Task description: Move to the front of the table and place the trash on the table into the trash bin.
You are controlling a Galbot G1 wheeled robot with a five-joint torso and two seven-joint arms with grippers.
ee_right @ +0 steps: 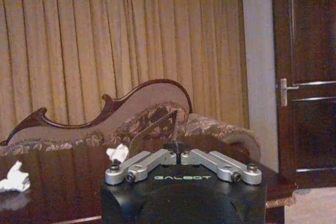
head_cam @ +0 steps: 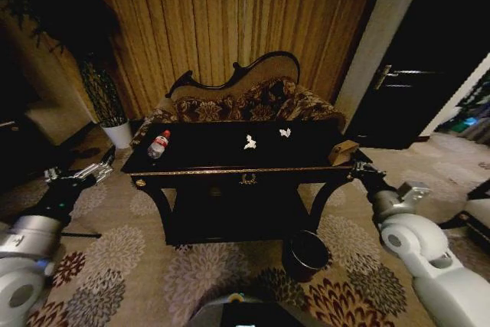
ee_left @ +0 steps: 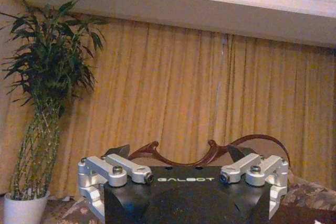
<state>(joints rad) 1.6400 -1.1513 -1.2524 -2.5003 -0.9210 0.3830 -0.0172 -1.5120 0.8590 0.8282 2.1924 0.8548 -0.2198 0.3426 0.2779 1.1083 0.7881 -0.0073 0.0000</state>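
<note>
So the robot is parked right in front of the glossy black desk with the gold trim, and most of the trash is sitting up on top. The little clear plastic bottle with the red cap is lying on its side near the left end, one crumpled paper wad is about in the middle, and the second paper wad is a bit to the right and farther back, near the sofa side. The two wads are apart from each other and well apart from the bottle. The round dark trash bin is on the patterned carpet at the near right, just beside the desk's right front leg and way lower than the top. The left end effector hangs off the left end of the desk well above tabletop height, fingers spread wide with nothing between them. The right end effector is up at the desk's near right corner, fingers pressed together and holding a brown piece of packaging. Behind the desk there's a carved-back sofa against gold curtains, a tall plant in a white pot off to the far left, and a dark door at the far right.
</note>
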